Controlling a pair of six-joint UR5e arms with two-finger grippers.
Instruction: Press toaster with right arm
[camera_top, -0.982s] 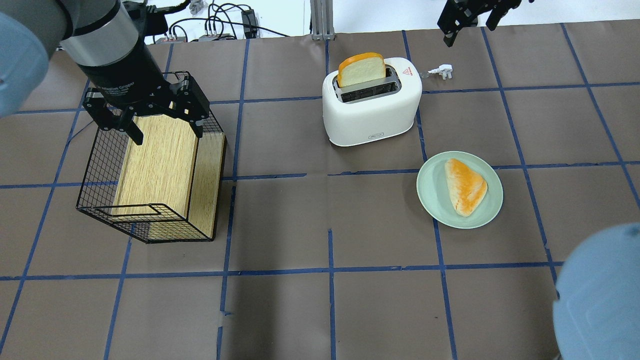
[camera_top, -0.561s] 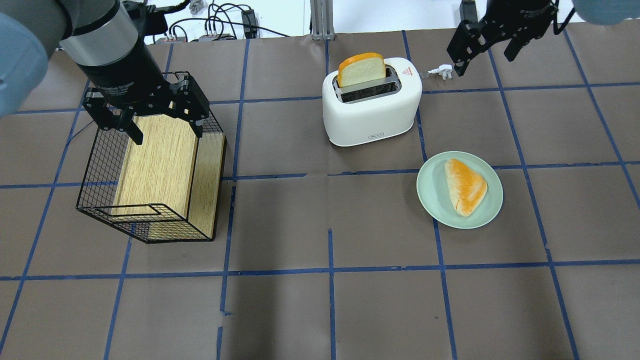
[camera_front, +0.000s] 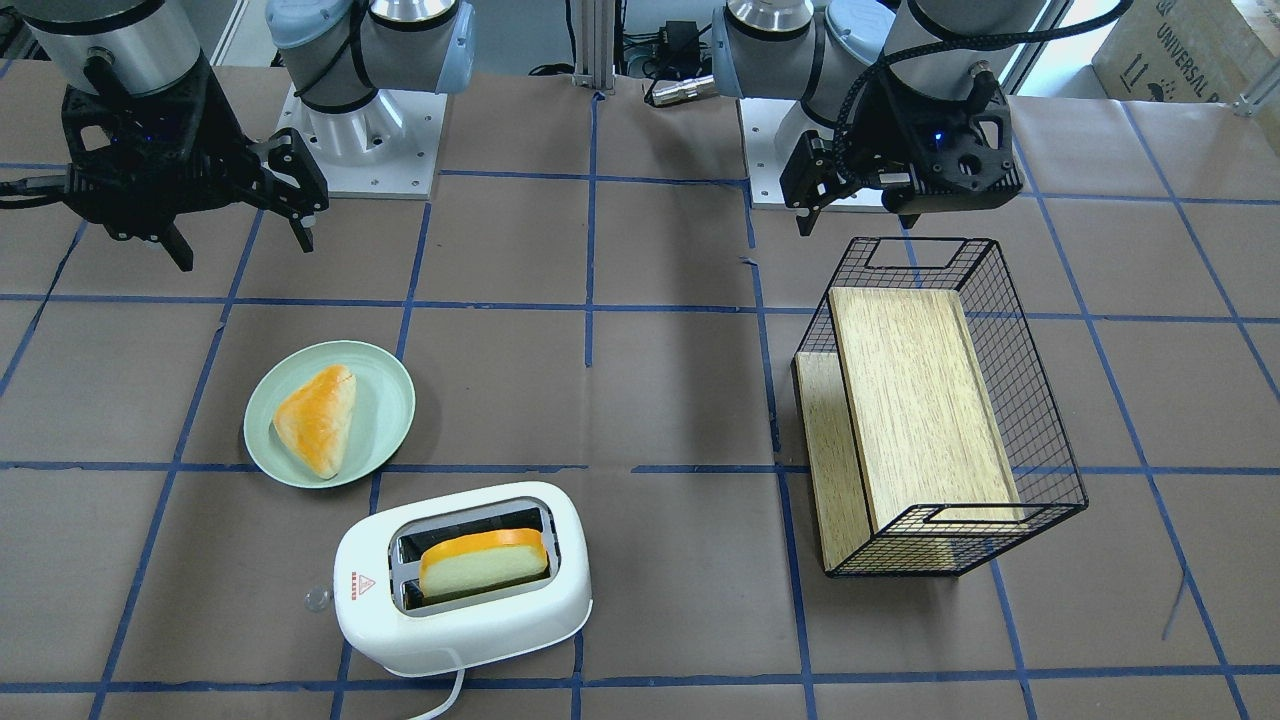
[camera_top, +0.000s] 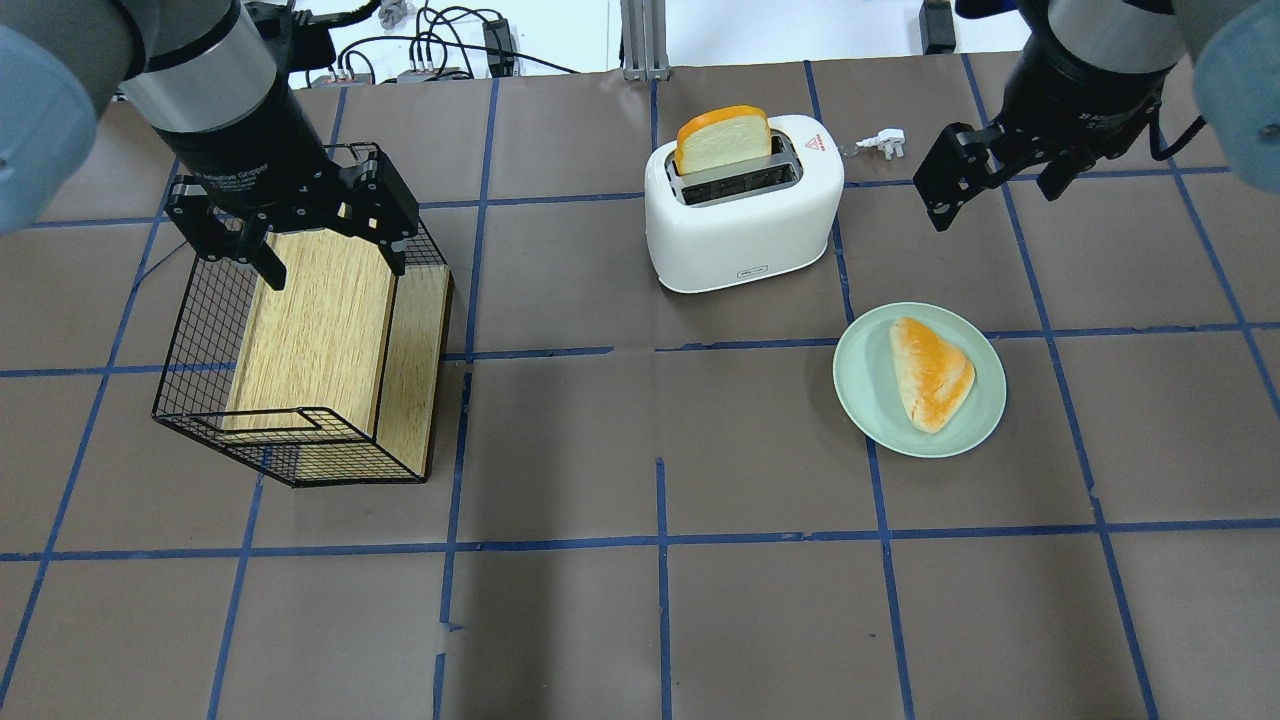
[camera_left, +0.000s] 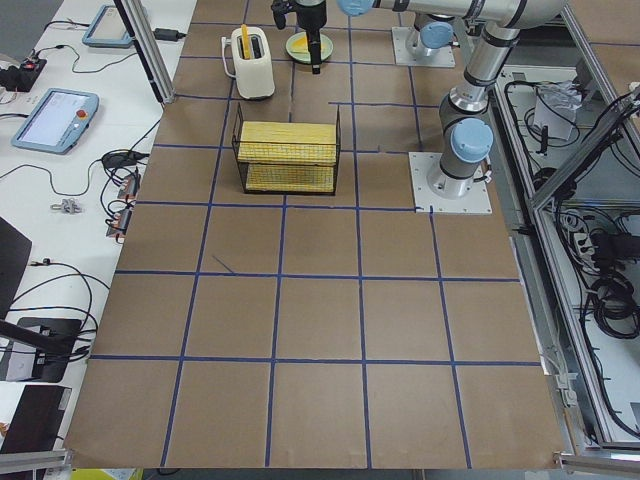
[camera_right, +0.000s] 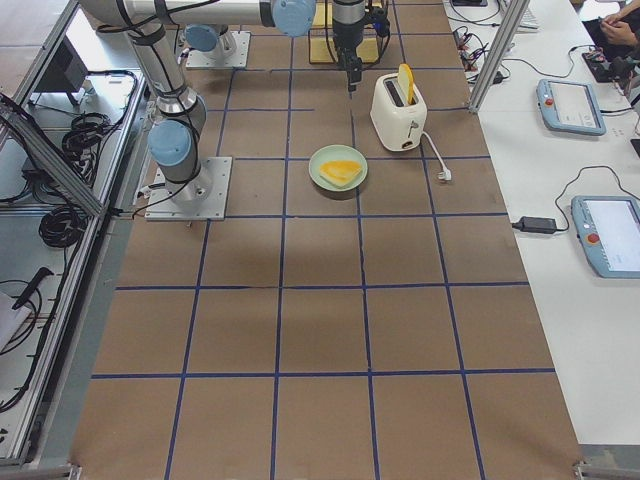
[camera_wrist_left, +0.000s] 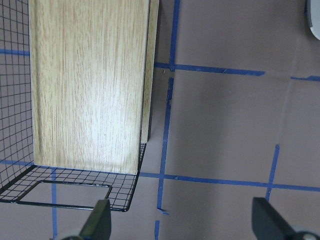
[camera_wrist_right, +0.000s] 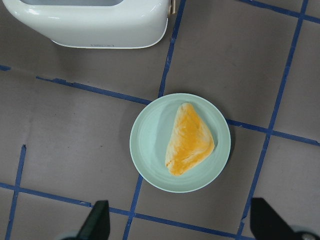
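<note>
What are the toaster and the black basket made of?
The toaster looks like glossy white plastic: smooth, shiny rounded shell. The basket is thin black wire grid, probably coated metal; its pale board shows wood grain, real or laminate unclear.

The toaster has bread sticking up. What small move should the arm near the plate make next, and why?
Probably the right arm should shift forward, almost straight ahead, bringing its open jaws over the clear lever knob at the end of the toaster. They hang high up and back from it, and the bread slice stands high, so the lever looks unpressed.
</note>
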